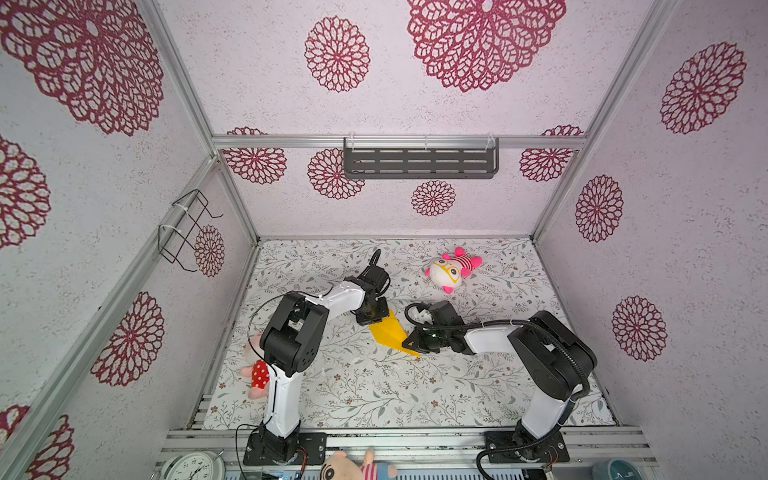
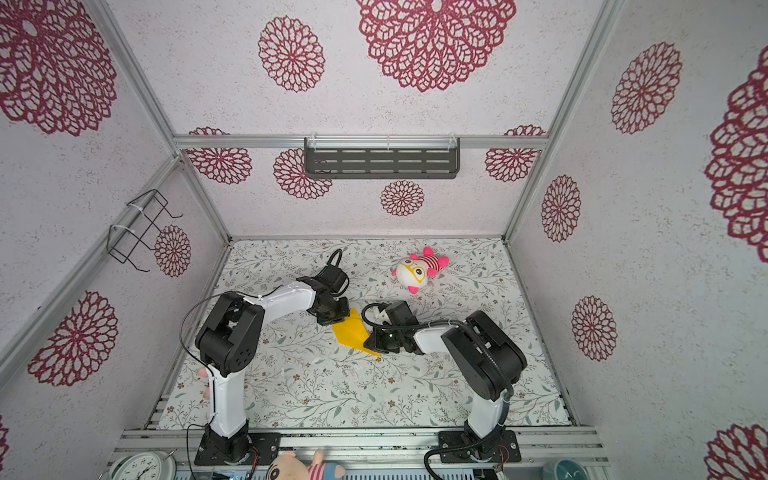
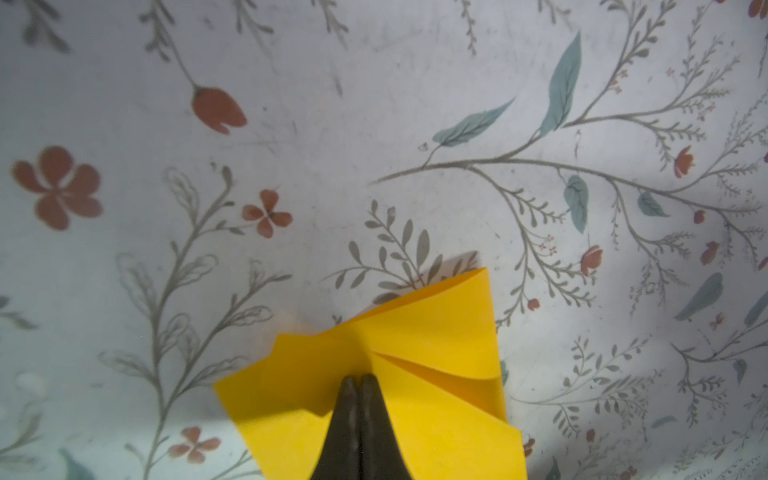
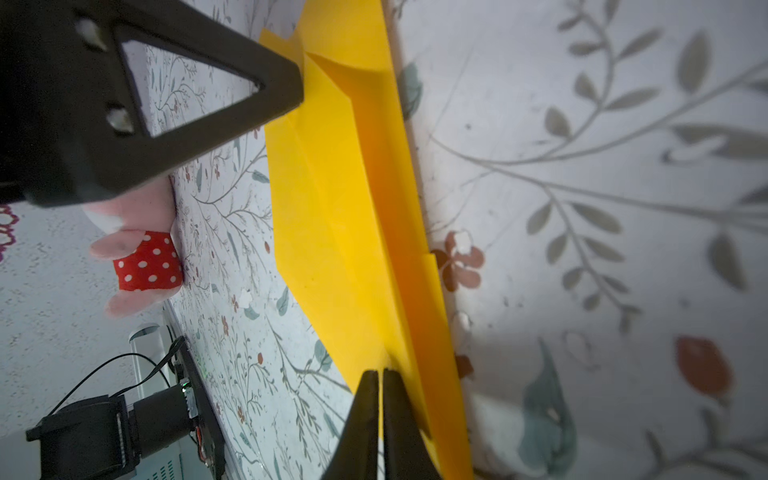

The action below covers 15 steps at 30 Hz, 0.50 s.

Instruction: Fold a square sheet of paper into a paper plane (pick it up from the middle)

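Between your two sets of jaws rests the paper plane (image 1: 390,332), on the surface (image 1: 332,395). Your left jaws are clenched tight, tips on the centre crease at the wide tail. Your right jaws are pressed almost together, only a hairline slit between them, tips on the fold near the pointed nose. Whether either pair actually nips a layer, you cannot tell.

Judging by the shape, you are late in the folding: nose and body are formed, and the wings want setting. The next move calls for one end anchored while the other end is creased, gently, since thin paper buckles.

Only the left wrist view shows the tail flaps standing open beyond your left jaws. Only the right wrist view shows the stacked layers along the body. Both top views show the nose poking past your right jaws, with the pink-and-white plush toy (image 1: 453,270) well beyond.
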Each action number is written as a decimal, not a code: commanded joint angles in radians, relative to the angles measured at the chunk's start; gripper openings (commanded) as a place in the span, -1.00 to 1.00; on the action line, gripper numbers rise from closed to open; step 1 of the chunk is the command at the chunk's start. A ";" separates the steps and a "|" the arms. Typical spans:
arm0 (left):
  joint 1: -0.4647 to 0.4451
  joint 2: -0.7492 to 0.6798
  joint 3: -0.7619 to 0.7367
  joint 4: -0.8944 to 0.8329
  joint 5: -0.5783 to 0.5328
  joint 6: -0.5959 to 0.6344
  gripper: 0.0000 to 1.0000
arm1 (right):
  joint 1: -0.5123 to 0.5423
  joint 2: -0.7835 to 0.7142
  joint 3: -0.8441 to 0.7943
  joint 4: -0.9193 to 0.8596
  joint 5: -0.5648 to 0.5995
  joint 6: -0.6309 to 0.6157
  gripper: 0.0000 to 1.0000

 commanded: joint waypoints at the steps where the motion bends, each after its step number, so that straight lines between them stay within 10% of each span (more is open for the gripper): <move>1: -0.001 0.062 -0.024 -0.089 -0.050 -0.002 -0.98 | -0.009 -0.066 -0.019 0.038 0.000 0.000 -0.77; 15: -0.001 0.061 -0.024 -0.087 -0.045 -0.003 -0.98 | -0.029 -0.059 -0.046 0.021 0.041 0.011 -0.76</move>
